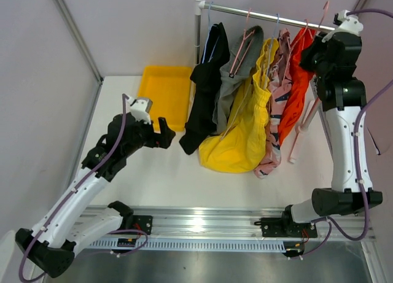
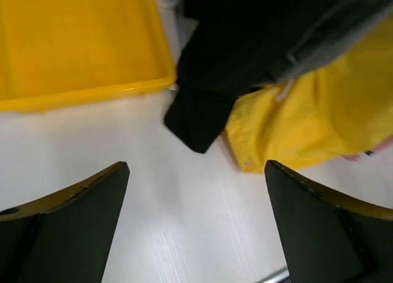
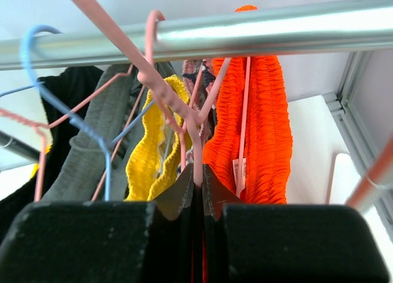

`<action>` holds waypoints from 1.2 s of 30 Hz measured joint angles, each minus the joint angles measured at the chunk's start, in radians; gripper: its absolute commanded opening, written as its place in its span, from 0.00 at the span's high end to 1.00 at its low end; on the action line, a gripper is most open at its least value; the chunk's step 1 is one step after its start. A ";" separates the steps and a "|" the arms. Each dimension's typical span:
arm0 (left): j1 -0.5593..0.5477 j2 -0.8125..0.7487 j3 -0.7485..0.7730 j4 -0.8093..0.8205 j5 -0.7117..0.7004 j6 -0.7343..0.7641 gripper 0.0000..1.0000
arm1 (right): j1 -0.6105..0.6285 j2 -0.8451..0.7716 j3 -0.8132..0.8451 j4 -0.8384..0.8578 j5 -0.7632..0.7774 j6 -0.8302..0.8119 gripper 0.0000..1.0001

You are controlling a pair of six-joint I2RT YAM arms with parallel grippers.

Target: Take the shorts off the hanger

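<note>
Five shorts [image 1: 245, 129] hang on the far rail [image 1: 270, 15]; right gripper [image 3: 198, 183] pinches a pink hanger [image 3: 163, 91], left gripper [image 2: 196, 167] spread.

Place: robot lab cell, looks like.
Signs: bare panel walls [image 1: 37, 80], aluminium mounting rail [image 1: 202, 224], white worktable [image 1: 159, 178].

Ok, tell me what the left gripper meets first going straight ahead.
Probably the black shorts, hanging dead ahead of the open left gripper; depth is unclear, so the table might come first.
</note>
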 measured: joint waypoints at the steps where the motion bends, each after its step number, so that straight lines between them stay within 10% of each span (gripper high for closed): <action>1: -0.028 0.003 0.014 0.001 0.014 0.003 0.01 | 0.000 -0.016 0.002 -0.014 0.000 0.000 1.00; 17: -0.774 0.335 0.253 0.357 0.163 0.111 0.01 | 0.073 -0.371 -0.092 -0.217 -0.007 0.111 1.00; 36: -0.932 0.714 0.475 0.612 0.051 0.173 0.02 | 0.082 -0.491 -0.154 -0.365 -0.025 0.193 1.00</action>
